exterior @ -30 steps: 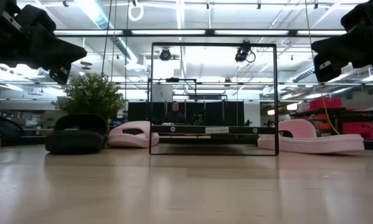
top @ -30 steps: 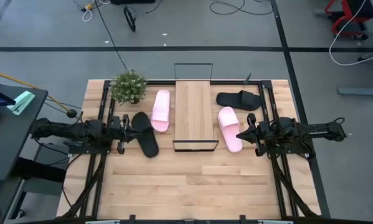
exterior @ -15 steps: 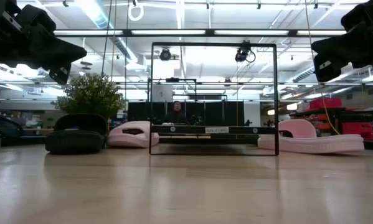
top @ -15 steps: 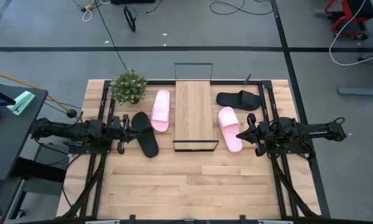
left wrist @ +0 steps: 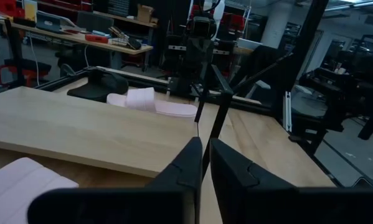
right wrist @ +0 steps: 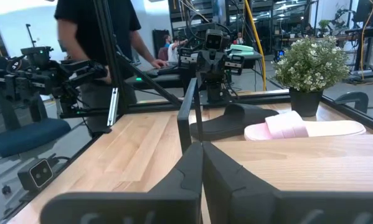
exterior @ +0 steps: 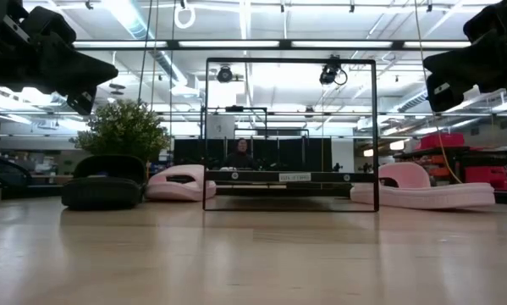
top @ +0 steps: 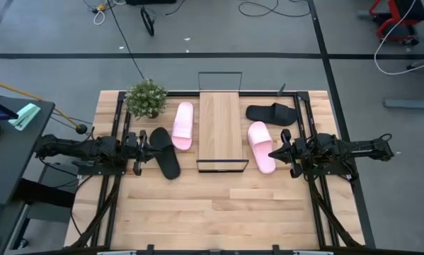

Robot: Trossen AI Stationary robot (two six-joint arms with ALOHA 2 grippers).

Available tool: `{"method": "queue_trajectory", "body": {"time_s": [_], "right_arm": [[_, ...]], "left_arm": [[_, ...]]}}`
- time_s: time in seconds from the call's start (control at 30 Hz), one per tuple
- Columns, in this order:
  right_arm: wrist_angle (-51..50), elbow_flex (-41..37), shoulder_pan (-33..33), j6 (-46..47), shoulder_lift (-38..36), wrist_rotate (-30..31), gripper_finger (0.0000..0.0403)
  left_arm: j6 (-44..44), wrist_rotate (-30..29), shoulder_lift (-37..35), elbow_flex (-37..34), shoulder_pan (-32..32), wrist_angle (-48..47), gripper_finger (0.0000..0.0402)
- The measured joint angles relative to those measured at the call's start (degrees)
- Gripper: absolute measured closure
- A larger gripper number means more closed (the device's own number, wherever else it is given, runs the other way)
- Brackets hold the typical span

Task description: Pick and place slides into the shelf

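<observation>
The shelf [top: 219, 131] stands in the middle of the far half of the bench [top: 212, 212], a low rack with a pale wood plank on top and a thin black wire frame that rises at both short ends; from table height the frame reads as an open black rectangle with the plank slung low inside it. Four slides lie around it, all on the bench and none on the shelf. A pale pink slide [top: 182, 125] lies just beside the shelf's left edge, and a black slide [top: 165, 152] sits further left, angled, close to the left tool [top: 142, 144]. Another pale pink slide [top: 260, 146] lies just off the shelf's right edge, its near end close to the right tool [top: 276, 153], and a second black slide [top: 272, 113] lies crosswise near the far right corner. Each has one wide strap and an open toe. A small potted plant [top: 146, 98] stands at the far left. Both tools hover above the bench at either side of the shelf, fingers pressed together and holding nothing. Beyond the bench a person in a dark top [right wrist: 99, 37] stands by a workstation.
</observation>
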Motion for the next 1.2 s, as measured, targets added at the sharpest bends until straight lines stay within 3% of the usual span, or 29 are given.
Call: {"method": "queue_trajectory", "body": {"time_s": [1.2], "right_arm": [[0.0, 0.0, 0.0, 0.0, 0.0, 0.0, 0.0389]], "left_arm": [[0.1, 0.0, 0.0, 0.0, 0.0, 0.0, 0.0362]]}}
